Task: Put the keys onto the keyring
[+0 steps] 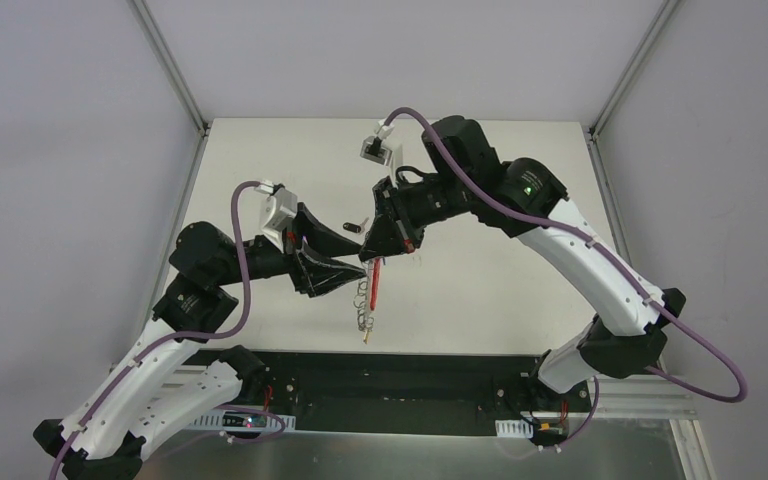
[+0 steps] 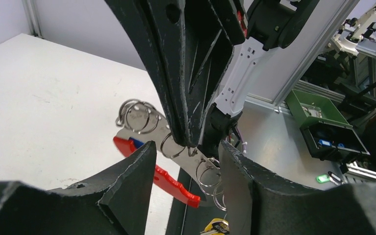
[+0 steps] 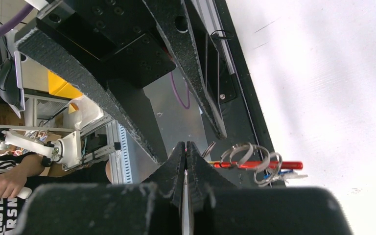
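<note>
Centre of the top view: the right pincer (image 1: 372,256) is pressed together, pinching the keyring (image 1: 363,308), which dangles just below it over the table (image 1: 500,290), red strap (image 1: 373,280) showing. The left pincer (image 2: 186,149) is spread, one finger on either side of the rings.

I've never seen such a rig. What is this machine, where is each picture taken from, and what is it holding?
Two robot arms are bolted to a white table. The wide picture looks down from above; the other two come from a camera on each wrist. The right gripper is pinched shut on the keyring, a bunch of silver rings with a red strap. The left gripper is open around it. A small dark piece, perhaps a key, lies on the table.
</note>
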`<state>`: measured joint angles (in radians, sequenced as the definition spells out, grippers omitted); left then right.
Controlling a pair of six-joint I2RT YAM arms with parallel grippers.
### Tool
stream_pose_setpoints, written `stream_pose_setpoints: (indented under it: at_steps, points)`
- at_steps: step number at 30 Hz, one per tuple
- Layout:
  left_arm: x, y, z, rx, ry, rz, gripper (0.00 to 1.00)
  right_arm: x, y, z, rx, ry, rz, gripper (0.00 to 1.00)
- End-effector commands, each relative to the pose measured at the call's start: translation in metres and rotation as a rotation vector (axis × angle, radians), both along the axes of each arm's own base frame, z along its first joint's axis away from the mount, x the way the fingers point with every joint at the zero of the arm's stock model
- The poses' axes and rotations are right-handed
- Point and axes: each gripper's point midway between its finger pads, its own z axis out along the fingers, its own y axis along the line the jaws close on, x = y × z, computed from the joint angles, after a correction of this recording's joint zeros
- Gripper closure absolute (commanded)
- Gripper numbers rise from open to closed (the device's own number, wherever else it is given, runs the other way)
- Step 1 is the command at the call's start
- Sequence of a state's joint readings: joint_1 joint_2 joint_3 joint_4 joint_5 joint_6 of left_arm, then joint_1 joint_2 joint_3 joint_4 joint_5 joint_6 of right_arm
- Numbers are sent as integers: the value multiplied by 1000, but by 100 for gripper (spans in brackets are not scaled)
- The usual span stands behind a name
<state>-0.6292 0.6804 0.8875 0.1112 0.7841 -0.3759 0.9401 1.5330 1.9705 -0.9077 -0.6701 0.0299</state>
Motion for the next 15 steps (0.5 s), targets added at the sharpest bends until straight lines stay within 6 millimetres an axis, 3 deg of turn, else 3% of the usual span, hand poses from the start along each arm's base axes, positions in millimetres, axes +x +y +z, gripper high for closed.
stream_pose_setpoints:
  at_steps: [1,8,15]
  points:
    - [-10,1,22,-58,-76,-38,53,-4,8,29,92,-21,26,100]
    - [-13,-1,23,-63,-79,-65,74,-4,11,35,112,-23,20,100]
    - [-16,-2,21,-57,-76,-90,82,0,13,42,129,-27,-9,100]
